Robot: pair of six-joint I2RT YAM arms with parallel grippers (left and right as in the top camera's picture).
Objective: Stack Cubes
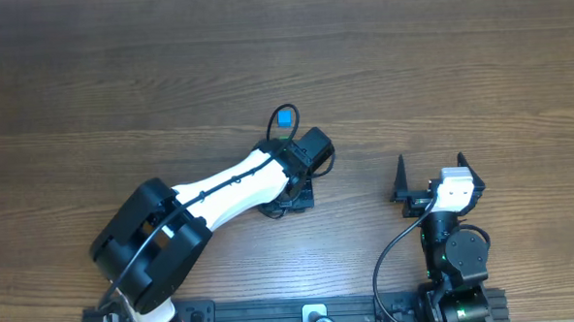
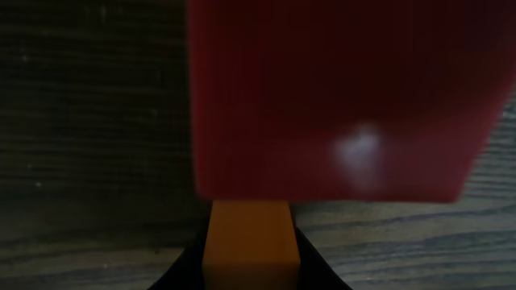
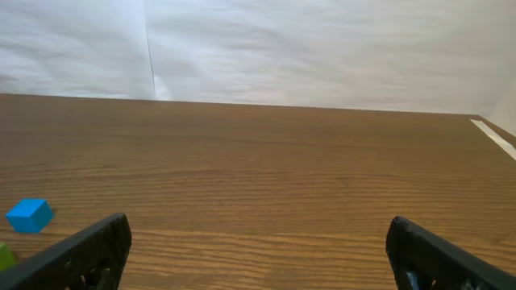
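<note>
You are working over a wooden table [image 1: 118, 71] that is spreading out under both arms. Your left arm [image 1: 225, 191] is lying across it from its base at 7 o'clock, slanting up toward the table's middle. Your right arm [image 1: 454, 246] is standing folded close to its own base at 5 o'clock. The right gripper [image 1: 431, 169] is pointing toward 12 o'clock with its jaws standing wide apart. It is sitting at about 3 o'clock from the left arm's wrist, well apart from it. The left gripper [image 2: 250, 274] is sitting low near the middle of the table. Its wrist camera is showing you two dark fingers [image 2: 187, 270] pressing against either side of an orange cube [image 2: 250, 238], so those jaws are gripping that cube. A red cube [image 2: 339, 97] is looming right past the orange one, their edges meeting in that view, though you cannot tell which is sitting on which. A blue cube [image 1: 284, 118] is resting on the bare wood at 12 o'clock from the left wrist, near it but apart. A sliver of a green cube [image 3: 4, 256] is showing near the blue one, on its 6 o'clock side.
</note>
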